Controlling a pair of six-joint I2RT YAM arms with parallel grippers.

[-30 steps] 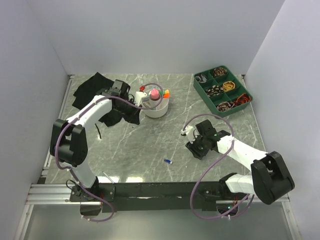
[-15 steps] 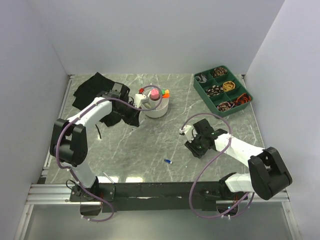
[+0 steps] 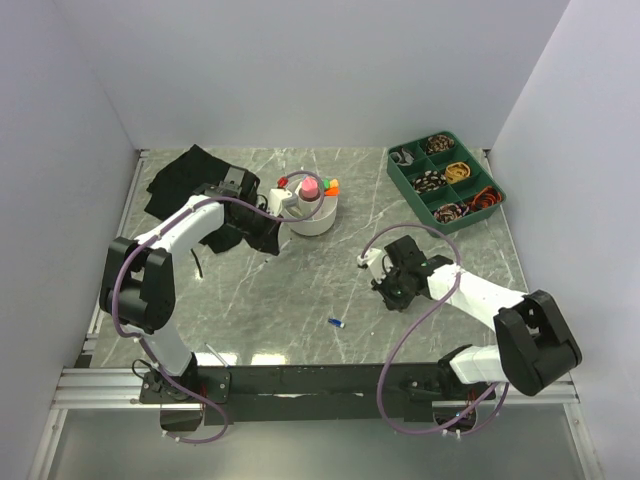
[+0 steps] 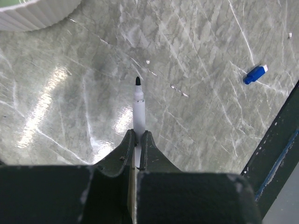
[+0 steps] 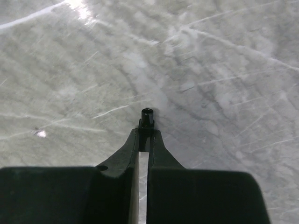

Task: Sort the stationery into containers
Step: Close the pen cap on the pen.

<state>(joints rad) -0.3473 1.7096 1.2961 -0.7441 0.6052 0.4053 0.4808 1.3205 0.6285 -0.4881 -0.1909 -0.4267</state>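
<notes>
My left gripper [image 3: 268,240] is shut on a thin white pen with a black tip [image 4: 138,105], which sticks out past the fingertips [image 4: 138,135] above the marble table. It hangs between the black fabric bag [image 3: 185,175] and the round white bowl [image 3: 310,215]. The bowl holds a pink-capped bottle [image 3: 310,188] and an orange highlighter [image 3: 333,185]. My right gripper [image 3: 392,293] is shut on a tiny black piece [image 5: 147,115] low over the table at centre right. A tiny blue piece [image 3: 336,323] lies loose near the front, also in the left wrist view [image 4: 255,74].
A green compartment tray [image 3: 490,205] with coiled items stands at the back right. A thin dark item [image 3: 197,265] lies on the table by the left arm. The bowl's ribbed wall [image 4: 32,14] shows at the top left of the left wrist view.
My right gripper has moved a little toward the back and left with the black piece. My left arm has barely shifted, still holding the pen.
</notes>
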